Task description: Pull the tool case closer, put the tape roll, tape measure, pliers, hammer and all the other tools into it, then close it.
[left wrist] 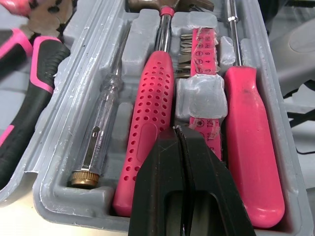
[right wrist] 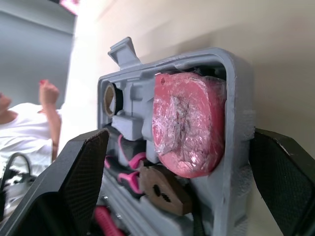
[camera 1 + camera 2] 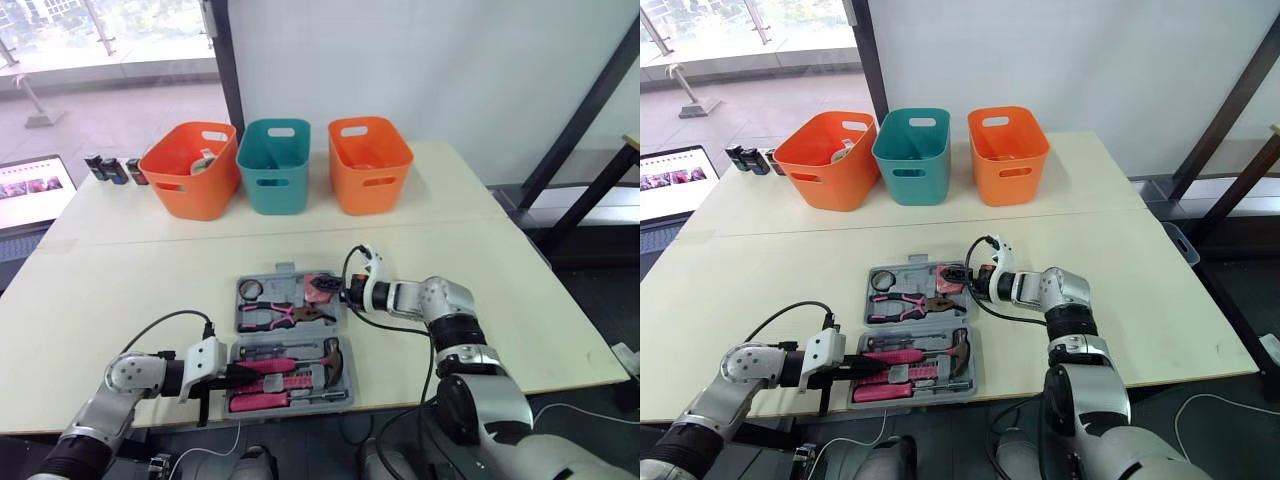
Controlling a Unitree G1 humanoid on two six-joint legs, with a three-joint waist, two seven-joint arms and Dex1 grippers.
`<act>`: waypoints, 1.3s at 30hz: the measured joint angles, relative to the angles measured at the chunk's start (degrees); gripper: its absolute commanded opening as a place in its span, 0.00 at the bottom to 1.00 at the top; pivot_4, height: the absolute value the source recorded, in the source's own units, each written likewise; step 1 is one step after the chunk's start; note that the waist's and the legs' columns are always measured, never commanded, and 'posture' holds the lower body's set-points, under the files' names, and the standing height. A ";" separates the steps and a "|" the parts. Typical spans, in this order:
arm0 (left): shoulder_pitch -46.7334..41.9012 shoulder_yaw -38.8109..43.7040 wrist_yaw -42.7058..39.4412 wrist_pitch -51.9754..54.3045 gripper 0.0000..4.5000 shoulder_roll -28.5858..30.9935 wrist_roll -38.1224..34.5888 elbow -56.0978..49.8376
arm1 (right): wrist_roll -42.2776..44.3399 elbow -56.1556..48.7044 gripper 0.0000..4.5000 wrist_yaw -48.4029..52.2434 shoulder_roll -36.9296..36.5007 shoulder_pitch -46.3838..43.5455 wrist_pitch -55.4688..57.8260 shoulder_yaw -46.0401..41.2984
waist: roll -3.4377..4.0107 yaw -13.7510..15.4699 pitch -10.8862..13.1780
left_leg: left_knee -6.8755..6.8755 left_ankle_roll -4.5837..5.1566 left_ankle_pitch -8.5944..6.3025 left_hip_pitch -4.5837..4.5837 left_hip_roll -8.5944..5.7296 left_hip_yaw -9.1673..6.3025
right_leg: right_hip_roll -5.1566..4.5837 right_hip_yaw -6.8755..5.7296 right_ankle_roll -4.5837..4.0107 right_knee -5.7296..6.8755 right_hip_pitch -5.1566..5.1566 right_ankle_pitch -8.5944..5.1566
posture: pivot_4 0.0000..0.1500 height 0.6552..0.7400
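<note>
Grey case (image 3: pixel 291 335) sits open near the front of the table (image 3: pixel 120 290), tools bedded inside. My left gripper (image 1: pixel 180 135), fingers pressed together, reaches over the hammer (image 1: pixel 152 113) in the near half. My right gripper (image 3: pixel 343 294), spread wide, straddles the far half's corner by the tape measure (image 2: pixel 189 123). I judge that folding the case shut now would pinch the left fingers. Three bins (image 3: pixel 275 165) stand well behind.
</note>
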 measured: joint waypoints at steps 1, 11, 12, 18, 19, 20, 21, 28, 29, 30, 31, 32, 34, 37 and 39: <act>-0.05 -0.03 0.00 0.00 0.00 0.00 0.02 0.03 | -0.04 -0.98 0.99 1.09 -0.43 0.29 -0.28 1.04 | 0.00 0.00 0.00 | 0.00 0.00 0.00 0.00 0.00 0.00 | 0.00 0.00 0.00 0.00 0.00 0.00 | 1.00 1.00; -0.79 -0.35 0.01 0.07 0.00 -0.01 0.46 0.12 | -0.82 -8.56 0.99 10.52 -6.13 2.11 -4.02 10.14 | 0.00 0.08 0.00 | 0.00 -0.01 0.00 -0.01 -0.01 0.00 | 0.00 0.01 -0.01 -0.02 -0.07 0.00 | 1.00 1.00; -0.83 -0.35 0.01 0.16 0.00 -0.01 0.46 0.11 | -0.93 -8.97 0.99 11.12 -6.47 2.13 -4.45 10.68 | 0.00 0.08 0.00 | 0.00 -0.01 0.00 -0.01 -0.01 0.00 | 0.00 0.01 -0.01 -0.02 -0.08 0.00 | 1.00 1.00; -0.78 -0.23 0.11 4.11 0.00 0.38 0.48 -2.19 | -1.57 -10.80 0.99 13.87 -8.15 2.17 -6.21 13.50 | -0.02 0.09 0.02 | 0.00 -0.01 -0.01 -0.04 -0.01 0.00 | -0.01 0.02 -0.01 -0.05 -0.33 0.00 | 1.00 1.00; -0.69 -0.21 0.28 4.96 0.00 0.50 0.60 -2.88 | -1.58 -10.81 0.99 14.07 -8.23 2.16 -6.41 13.62 | -0.03 0.09 0.02 | 0.00 -0.01 -0.01 -0.06 -0.01 0.00 | -0.01 0.02 -0.01 -0.05 -0.34 0.00 | 1.00 1.00; -0.59 -0.17 0.52 5.49 0.00 0.56 0.76 -3.46 | -1.60 -10.81 0.99 14.18 -8.30 2.16 -6.56 13.69 | -0.03 0.11 0.03 | -0.01 -0.01 -0.01 -0.08 -0.01 0.00 | -0.01 0.02 -0.01 -0.05 -0.37 0.00 | 1.00 1.00; -0.40 -0.10 0.81 6.07 0.00 0.62 0.86 -4.05 | -1.62 -10.81 0.99 14.29 -8.36 2.16 -6.73 13.79 | -0.04 0.12 0.03 | 0.00 -0.01 -0.01 -0.10 -0.01 0.00 | -0.01 0.02 -0.02 -0.05 -0.38 0.00 | 1.00 1.00; 0.92 0.64 2.58 11.59 0.00 1.33 0.93 -9.79 | -1.65 -10.82 0.99 15.16 -8.51 2.15 -7.19 13.89 | -0.08 0.11 0.06 | 0.00 -0.01 0.01 -0.54 -0.01 0.00 | 0.00 0.02 -0.02 -0.03 -0.55 0.02 | 1.00 1.00; 1.05 0.82 2.75 12.41 0.00 1.39 0.87 -10.51 | -1.65 -10.82 0.99 15.36 -8.57 2.15 -7.19 13.89 | -0.09 0.12 0.07 | 0.01 -0.01 0.01 -0.61 -0.01 0.00 | 0.00 0.02 -0.01 -0.03 -0.61 0.02 | 1.00 1.00; 1.24 1.00 3.03 13.53 0.00 1.51 0.75 -11.46 | -1.65 -10.82 0.99 15.56 -8.66 2.15 -7.20 13.88 | -0.10 0.12 0.08 | 0.01 -0.01 0.02 -0.71 -0.01 -0.01 | 0.01 0.01 0.00 -0.03 -0.69 0.02 | 1.00 1.00; 1.46 1.18 3.32 14.17 0.00 1.55 0.66 -11.97 | -1.65 -10.82 0.99 15.65 -8.68 2.15 -7.21 13.88 | -0.11 0.11 0.08 | 0.01 0.00 0.02 -0.77 -0.02 -0.01 | 0.01 0.01 0.02 -0.03 -0.74 0.02 | 1.00 1.00; 1.61 1.43 3.56 14.78 0.00 1.55 0.65 -12.39 | -1.65 -10.82 0.99 15.75 -8.74 2.15 -7.22 13.87 | -0.12 0.12 0.09 | 0.01 0.00 0.02 -0.82 -0.01 -0.01 | 0.01 0.01 0.03 -0.04 -0.78 0.01 | 1.00 1.00; 1.98 2.06 4.01 15.41 0.00 1.57 0.65 -13.00 | -1.65 -10.82 0.99 15.97 -8.76 2.14 -7.32 13.88 | -0.16 0.12 0.12 | 0.01 0.00 0.02 -0.92 -0.01 -0.02 | 0.03 0.00 0.05 -0.04 -0.87 0.00 | 1.00 1.00; 2.65 3.21 4.82 16.11 0.00 1.60 0.20 -13.81 | -1.66 -10.82 0.99 16.18 -8.73 2.14 -7.64 13.91 | -0.20 0.05 0.18 | 0.00 -0.01 0.02 -0.97 -0.01 -0.02 | 0.03 0.00 0.07 -0.04 -0.92 -0.01 | 1.00 1.00; 2.79 4.90 5.77 16.56 0.00 1.68 -0.35 -14.25 | -1.67 -10.81 0.99 16.23 -8.62 2.13 -7.80 13.96 | -0.27 0.05 0.23 | 0.00 0.00 0.02 -0.98 -0.01 -0.03 | 0.04 0.00 0.07 -0.03 -0.94 -0.01 | 1.00 1.00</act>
